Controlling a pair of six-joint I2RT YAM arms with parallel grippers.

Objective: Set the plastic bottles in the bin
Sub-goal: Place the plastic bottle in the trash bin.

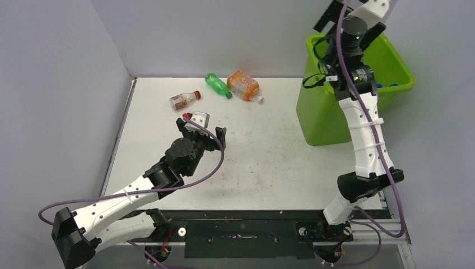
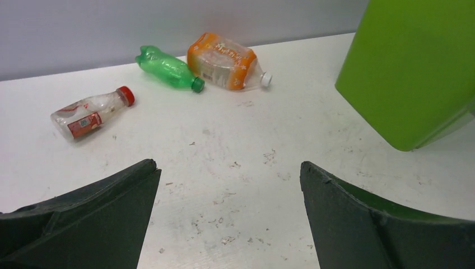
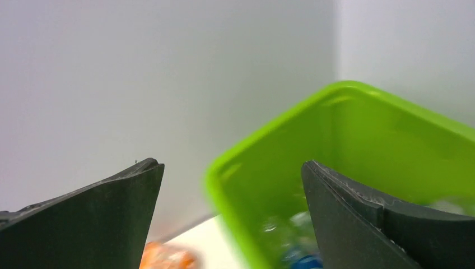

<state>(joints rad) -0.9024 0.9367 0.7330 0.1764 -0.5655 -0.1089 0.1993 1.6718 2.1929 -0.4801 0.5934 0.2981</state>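
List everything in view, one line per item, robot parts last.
clear crushed plastic bottle with red cap and red label: one, lying on the table's far left.
green plastic bottle: one, lying at the far edge, touching the orange one.
orange-labelled clear plastic bottle with white cap: one, far edge, middle.
lime-green rectangular plastic bin: one, far right corner.
bottles inside the bin: blurred, count unclear, some blue.
white table: one, scuffed.
purple cables: along both arms.
left gripper: open, empty, well above the table, pointing at the bottles.
right gripper: open, empty, raised at the bin.
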